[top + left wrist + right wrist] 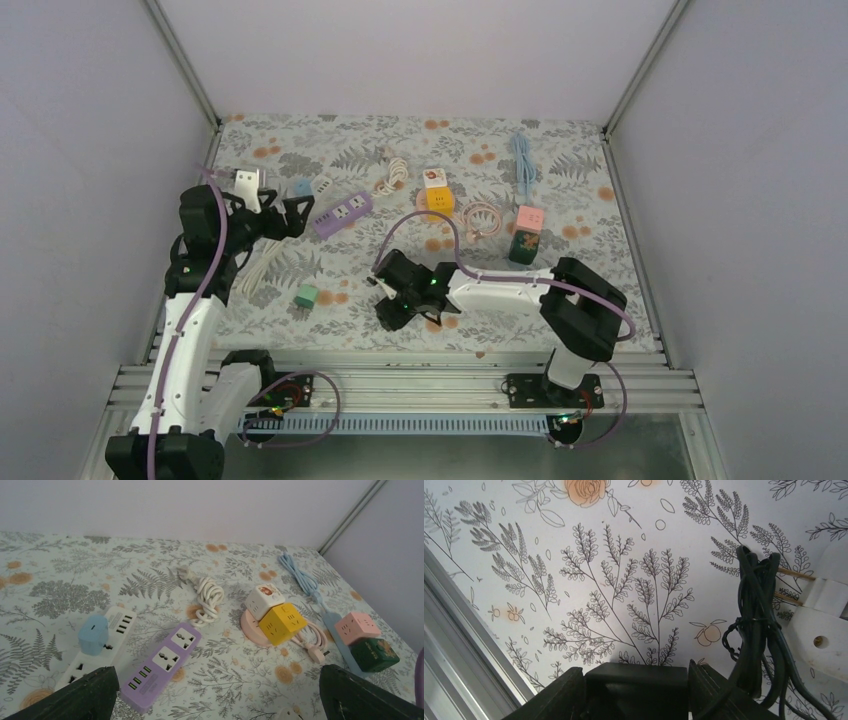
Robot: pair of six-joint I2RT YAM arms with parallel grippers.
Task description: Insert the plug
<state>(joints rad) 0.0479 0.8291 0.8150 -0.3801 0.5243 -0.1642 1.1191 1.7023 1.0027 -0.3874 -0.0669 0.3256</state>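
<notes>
Right pincer [636, 674] has its two fingers [561, 697] snug against both sides of a black plug [636, 692], so we say it holds the black plug. We see no gap between the fingers and the block. The black plug sits low over the cloth [624, 555], which has leaves and orange flowers on it.

Just to the right of this pincer a bunch of dark cord [756, 630] stands up in loops. We cannot tell if that cord joins the black plug. Past the cord, farther right, lies a white plug [824, 605] with two gold pins [796, 572] that point at the cord. To the left of this pincer runs a grey metal rail [459, 650].

Left pincer [216, 680] is wide open and holds nothing. Just in front of it, near its left finger, lies a purple power strip [162, 665]. Left of that lies a white power strip [120, 625] with a light blue block [93, 634] stuck in it. Farther ahead is a coiled white cord [207, 597]. Ahead and to the right, a white cube [264, 600] and a yellow cube [281, 622] sit on a pink round base [250, 627]. Farther right, a pink cube [356, 626] touches a dark green cube [375, 655].

From above, we see the black plug well apart from the purple power strip.
</notes>
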